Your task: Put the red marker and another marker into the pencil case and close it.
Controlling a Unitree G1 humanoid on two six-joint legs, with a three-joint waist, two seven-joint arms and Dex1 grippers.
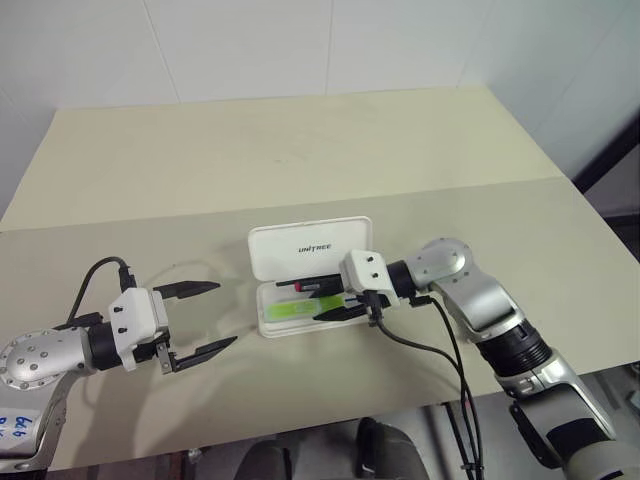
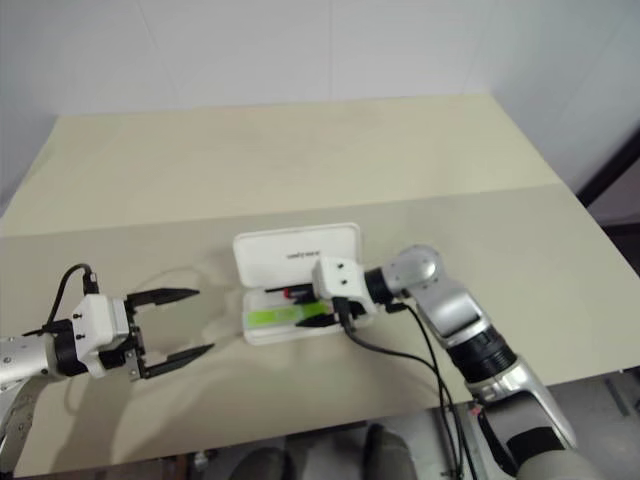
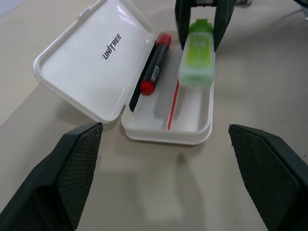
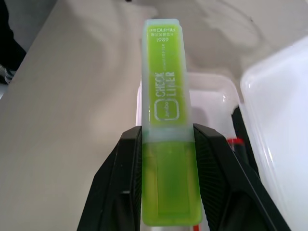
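The white pencil case lies open mid-table, its "UNITREE" lid folded back flat. The red marker lies in the tray along the hinge side. My right gripper is shut on the yellow-green highlighter, holding it lengthwise over the tray's near half. Whether it touches the tray floor I cannot tell. My left gripper stands open just left of the case, pointing at it, with nothing between its fingers.
The beige table stretches back to a white wall, with a seam across its middle. A black cable hangs from my right wrist over the table's front edge. Open tabletop lies behind and to the right of the case.
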